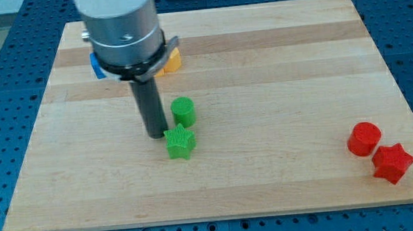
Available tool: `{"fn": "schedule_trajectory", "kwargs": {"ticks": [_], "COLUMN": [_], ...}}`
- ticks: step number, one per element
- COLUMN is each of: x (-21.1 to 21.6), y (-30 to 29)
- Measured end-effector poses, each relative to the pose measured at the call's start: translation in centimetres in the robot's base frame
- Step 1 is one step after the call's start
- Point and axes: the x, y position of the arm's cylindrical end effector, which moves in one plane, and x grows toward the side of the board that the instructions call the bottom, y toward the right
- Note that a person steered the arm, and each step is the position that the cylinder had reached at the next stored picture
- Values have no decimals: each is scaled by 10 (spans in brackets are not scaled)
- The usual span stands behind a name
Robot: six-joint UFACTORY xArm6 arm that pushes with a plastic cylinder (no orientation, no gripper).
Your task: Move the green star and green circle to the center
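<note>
The green star (180, 143) lies on the wooden board (263, 89), left of the middle. The green circle (183, 111) stands just above it, slightly to the right, a small gap between them. My tip (156, 134) is down at the board, right by the star's upper left edge and to the left of the circle. Whether it touches the star cannot be told.
A red circle (363, 138) and a red star (393, 163) sit close together at the view's lower right. A blue block (97, 66) and an orange block (172, 60) show partly behind the arm's body at the upper left.
</note>
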Motion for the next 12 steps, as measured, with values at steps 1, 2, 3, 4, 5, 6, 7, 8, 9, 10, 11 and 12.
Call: {"fn": "schedule_trajectory", "kwargs": {"ticks": [1,2,3,4,5,6,7,8,9,10,11,12], "x": [50,109,99,13,-12,-45,-63,-68,-75,-75,-75,-78], "y": [-10,-10,17,26,31,39,39,40,54,61,76,81]}}
